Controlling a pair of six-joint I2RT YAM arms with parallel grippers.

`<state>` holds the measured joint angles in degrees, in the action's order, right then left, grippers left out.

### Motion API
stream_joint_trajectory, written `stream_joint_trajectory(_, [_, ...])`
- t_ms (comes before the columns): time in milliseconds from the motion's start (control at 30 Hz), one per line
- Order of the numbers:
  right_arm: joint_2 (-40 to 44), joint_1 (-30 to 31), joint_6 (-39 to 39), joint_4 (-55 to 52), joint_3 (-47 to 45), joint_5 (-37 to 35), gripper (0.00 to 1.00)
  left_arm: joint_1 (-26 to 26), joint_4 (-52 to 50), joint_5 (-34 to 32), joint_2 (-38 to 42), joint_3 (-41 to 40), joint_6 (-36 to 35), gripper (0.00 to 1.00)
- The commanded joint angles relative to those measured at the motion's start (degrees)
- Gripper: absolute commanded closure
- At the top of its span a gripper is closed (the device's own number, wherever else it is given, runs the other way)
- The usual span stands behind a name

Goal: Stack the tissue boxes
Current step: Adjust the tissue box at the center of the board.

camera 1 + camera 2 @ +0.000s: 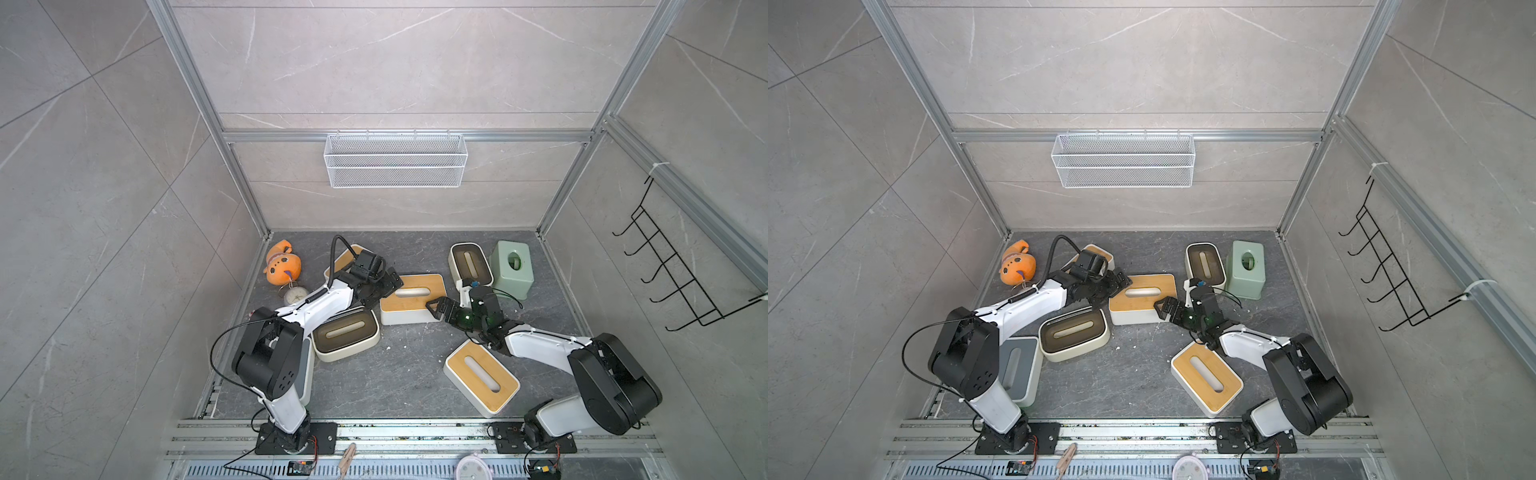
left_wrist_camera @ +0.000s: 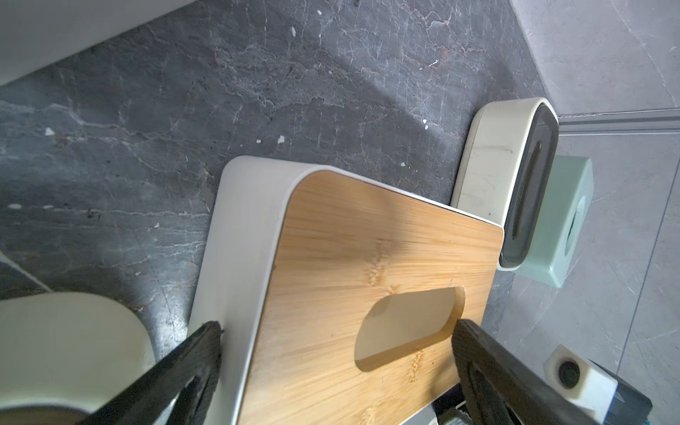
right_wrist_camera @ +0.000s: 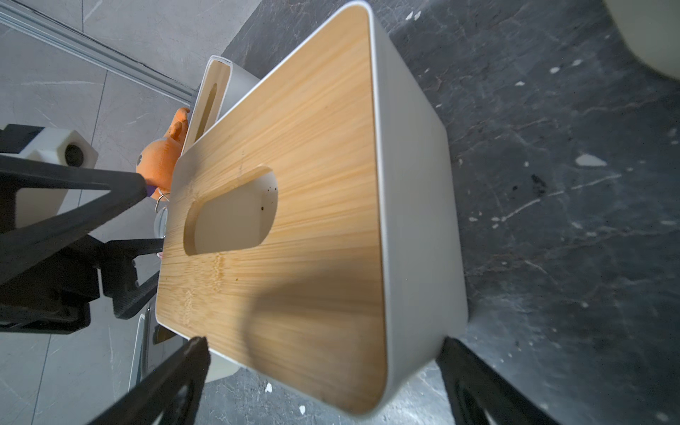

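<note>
Tissue boxes, seven by our count, each on the dark floor (image 1: pixel 415 374), none atop another. Left to right:
- one orange plush toy (image 1: pixel 282 262)
- one grey-lidded box (image 1: pixel 1017 370), partly under the left arm
- one rear bamboo box (image 1: pixel 345 257)
- one near cream box (image 1: pixel 345 332)
- left gripper (image 2: pixel 336 325), jaws spread wide over one end of the middle bamboo box (image 1: pixel 411 297), holding nothing
- right gripper (image 3: pixel 323 342), equally wide over its other end, holding nothing
- one far cream box (image 1: pixel 469 262)
- one front bamboo box (image 1: pixel 482 376)
- one green box (image 1: pixel 511 268)
</note>
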<state>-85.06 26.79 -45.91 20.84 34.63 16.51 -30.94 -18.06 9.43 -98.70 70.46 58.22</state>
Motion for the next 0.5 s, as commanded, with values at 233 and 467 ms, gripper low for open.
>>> stream_joint_trajectory(233, [-1.9,1.4,-2.4,1.9,2.8,0.5,0.0,-0.1,0.3,6.9,-2.3,4.2,-2.2,0.0])
stream_joint_trajectory(467, [0.2,1.3,-2.0,-2.6,3.7,-2.3,0.0,-0.2,-4.0,2.8,1.0,3.6,-5.0,0.0])
